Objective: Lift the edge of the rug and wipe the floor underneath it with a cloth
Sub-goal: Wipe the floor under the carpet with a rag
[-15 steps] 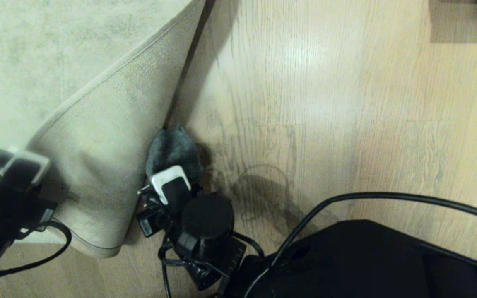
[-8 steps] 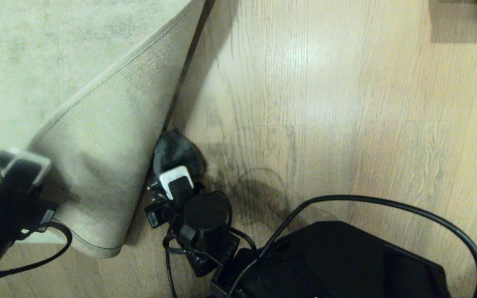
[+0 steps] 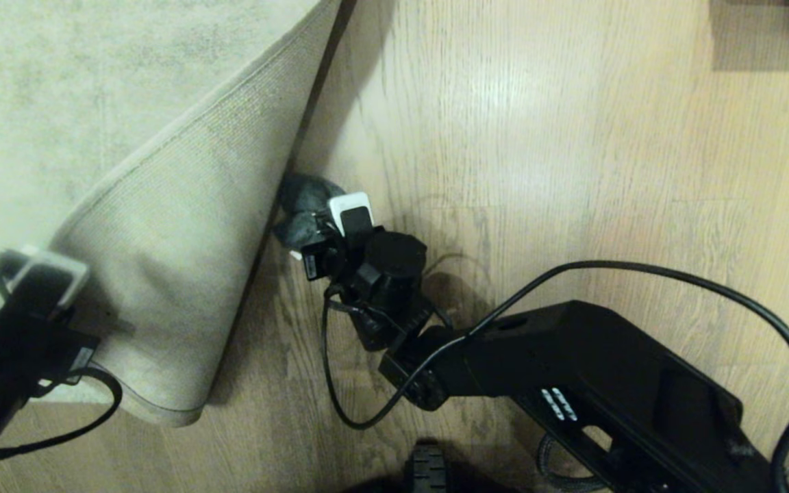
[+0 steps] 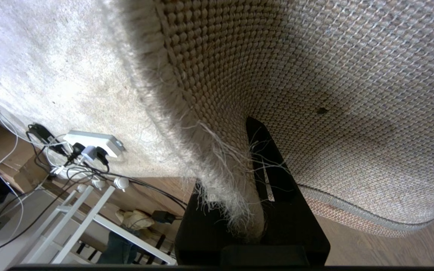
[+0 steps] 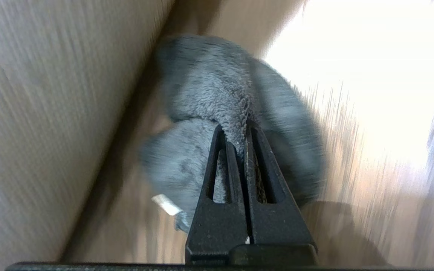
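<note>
While my left tool (image 4: 252, 226) pinched the rug edge (image 3: 182, 226) up, my right tool (image 5: 239, 139), clenched on the cloth (image 5: 217, 98), wiped the floor (image 3: 538, 137); next, sweeping deeper underneath looked due.

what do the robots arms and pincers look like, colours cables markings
Both arms are matte black with loose black cables looping beside them. The right pincer and left pincer each carry a white-framed black block near the tip. In the wrist views the fingers are flat black wedges with slotted cut-outs. The right forearm shows small white markings.
</note>
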{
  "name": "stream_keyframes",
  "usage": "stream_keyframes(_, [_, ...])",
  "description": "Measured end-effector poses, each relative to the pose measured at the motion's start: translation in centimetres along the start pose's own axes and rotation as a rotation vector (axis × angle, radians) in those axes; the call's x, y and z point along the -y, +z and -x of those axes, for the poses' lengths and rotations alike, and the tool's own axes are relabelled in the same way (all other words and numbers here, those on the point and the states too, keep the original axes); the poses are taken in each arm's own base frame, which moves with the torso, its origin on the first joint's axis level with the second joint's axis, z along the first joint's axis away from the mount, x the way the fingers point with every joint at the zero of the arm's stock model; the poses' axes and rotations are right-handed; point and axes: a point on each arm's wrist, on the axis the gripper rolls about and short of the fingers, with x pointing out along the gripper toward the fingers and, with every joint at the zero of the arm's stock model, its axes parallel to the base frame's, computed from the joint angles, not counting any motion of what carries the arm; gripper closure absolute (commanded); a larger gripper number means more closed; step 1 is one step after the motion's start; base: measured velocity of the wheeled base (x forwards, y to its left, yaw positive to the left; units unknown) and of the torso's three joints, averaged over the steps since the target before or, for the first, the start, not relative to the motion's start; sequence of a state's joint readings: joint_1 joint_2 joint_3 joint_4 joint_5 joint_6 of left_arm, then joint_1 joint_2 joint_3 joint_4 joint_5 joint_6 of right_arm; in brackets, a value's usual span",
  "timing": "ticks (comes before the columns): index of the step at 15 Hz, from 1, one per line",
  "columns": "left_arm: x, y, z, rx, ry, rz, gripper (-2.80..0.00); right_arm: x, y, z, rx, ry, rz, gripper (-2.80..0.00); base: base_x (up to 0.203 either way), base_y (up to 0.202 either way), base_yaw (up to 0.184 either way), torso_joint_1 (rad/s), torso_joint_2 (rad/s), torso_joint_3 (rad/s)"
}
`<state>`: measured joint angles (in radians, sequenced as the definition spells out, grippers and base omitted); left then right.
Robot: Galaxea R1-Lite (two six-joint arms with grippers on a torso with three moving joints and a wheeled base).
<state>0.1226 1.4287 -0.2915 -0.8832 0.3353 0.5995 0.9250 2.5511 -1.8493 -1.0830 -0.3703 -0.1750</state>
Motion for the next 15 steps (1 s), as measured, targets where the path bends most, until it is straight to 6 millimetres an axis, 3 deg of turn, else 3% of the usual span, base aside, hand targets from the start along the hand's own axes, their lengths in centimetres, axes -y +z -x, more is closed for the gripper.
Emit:
stream_keyframes(6, [0.0, 0.1, 0.0, 0.002, 0.000, 0.000, 0.00, 1.0, 5.5, -0.3, 0.057, -0.015, 0.000, 0.00, 0.000, 0.000, 0.000, 0.000, 0.00, 0.000])
stream_keyframes(9, [0.1, 0.0, 0.0, 0.002, -0.005, -0.002, 0.00, 0.1, 7.5, 0.6, 0.052, 0.010, -0.007, 0.00, 0.000, 0.000, 0.000, 0.000, 0.00, 0.000])
stream_keyframes(11, [0.1, 0.0, 0.1, 0.003, -0.004, -0.002, 0.00, -1.0, 7.4, 1.9, 0.022, 0.042, -0.005, 0.00, 0.000, 0.000, 0.000, 0.000, 0.00, 0.000])
stream_keyframes(15, [0.1, 0.0, 0.1, 0.003, -0.004, -0.001, 0.00, -5.0, 5.1, 6.7, -0.077, 0.166, 0.007, 0.00, 0.000, 0.000, 0.000, 0.000, 0.00, 0.000])
